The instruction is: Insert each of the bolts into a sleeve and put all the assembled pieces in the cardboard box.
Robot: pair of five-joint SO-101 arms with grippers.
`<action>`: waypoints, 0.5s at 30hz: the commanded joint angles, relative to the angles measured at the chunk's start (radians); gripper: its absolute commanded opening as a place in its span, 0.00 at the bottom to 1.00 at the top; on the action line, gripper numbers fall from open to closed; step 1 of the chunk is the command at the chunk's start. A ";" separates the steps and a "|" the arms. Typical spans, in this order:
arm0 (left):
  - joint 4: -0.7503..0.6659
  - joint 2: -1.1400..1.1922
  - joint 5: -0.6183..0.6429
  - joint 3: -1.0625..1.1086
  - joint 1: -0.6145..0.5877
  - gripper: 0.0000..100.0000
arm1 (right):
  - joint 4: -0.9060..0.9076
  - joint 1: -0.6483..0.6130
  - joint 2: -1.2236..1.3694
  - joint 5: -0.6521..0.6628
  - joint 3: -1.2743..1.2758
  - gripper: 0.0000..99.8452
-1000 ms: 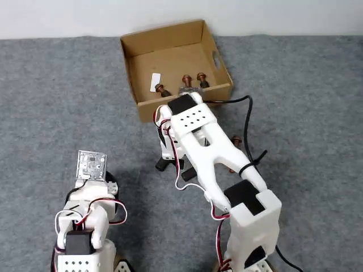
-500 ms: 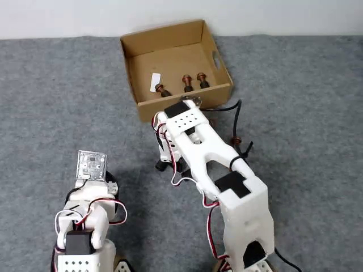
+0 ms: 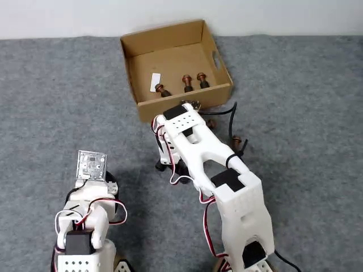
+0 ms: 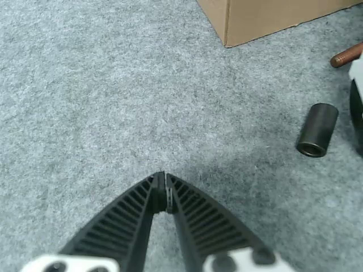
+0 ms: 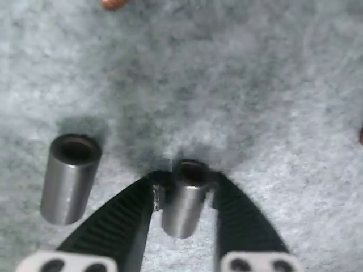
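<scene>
Grey carpet under everything. My right gripper is down on it with its two black fingers pinched in on a dark metal sleeve. There's one finger on each side, both touching it as far as I can see, so I'd call that a grip. That sleeve lies on its side on the carpet, open end pointing away from my wrist. Just beside it there's a spare sleeve, also on its side and roughly parallel, not touching the gripped one or my fingers. From the high view, my right arm stretches out toward the cardboard box and ends just short of its near wall. Inside the box are three assembled pieces in a loose row along that near wall, copper heads showing, with a little white slip at one end of the row. On the carpet on the far side of my right arm from my left one, a loose bolt sits close to the box wall. A second loose bolt sits a bit further back, right by the arm's black cable. My left gripper is closed all the way, tips meeting, nothing in it, pointed at bare carpet. The spare sleeve and a corner of the box are out ahead of it. My left arm is folded back at the near edge, well apart from the box.
</scene>
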 commanded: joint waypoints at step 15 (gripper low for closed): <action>-0.025 -0.002 0.009 -0.005 -0.005 0.01 | 0.312 0.047 -0.352 0.137 -0.167 0.01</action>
